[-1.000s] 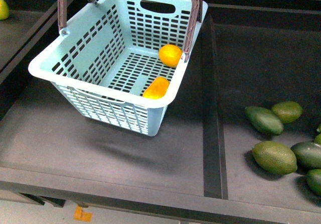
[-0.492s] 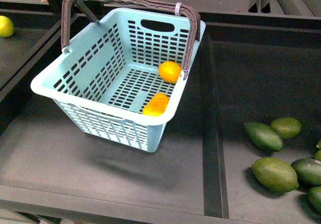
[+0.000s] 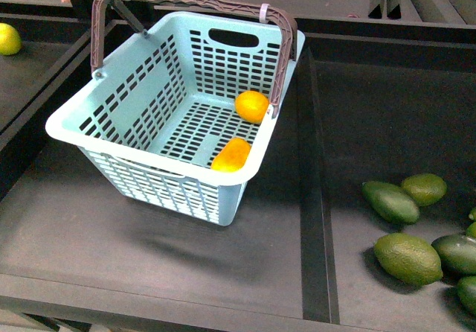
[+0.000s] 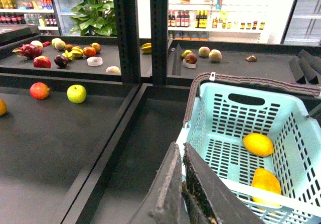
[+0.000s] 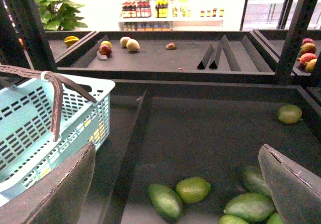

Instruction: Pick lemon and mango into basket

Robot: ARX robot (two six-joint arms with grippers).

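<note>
A: What fills most of the front view?

B: The black shelf (image 3: 223,250), split by raised dividers. The basket (image 3: 134,86) sits on it in the upper left of the frame, tilted, with its ribbed handle (image 3: 193,1) swung up across the top.

A: And the fruit for the job?

B: Both are inside the basket. The mango (image 3: 232,155) lies along the inner side of the near rim, toward the basket's right corner. The lemon (image 3: 252,106) sits on the slotted floor just above it in the frame, near the right wall. The two are close, apart by a small gap.

A: Anything else on the shelf?

B: A cluster of green fruits (image 3: 407,257) in the lower right, well apart from the basket, and one yellow-green fruit (image 3: 7,39) at the far left edge.

A: The claws?

B: Neither shows in the front view. In the left wrist view the left gripper (image 4: 181,184) is clenched, fingers pressed together on nothing, low in the frame beside the basket's rim. In the right wrist view the right gripper (image 5: 175,184) is released, fingers wide apart at the lower corners, above the green fruits.
</note>
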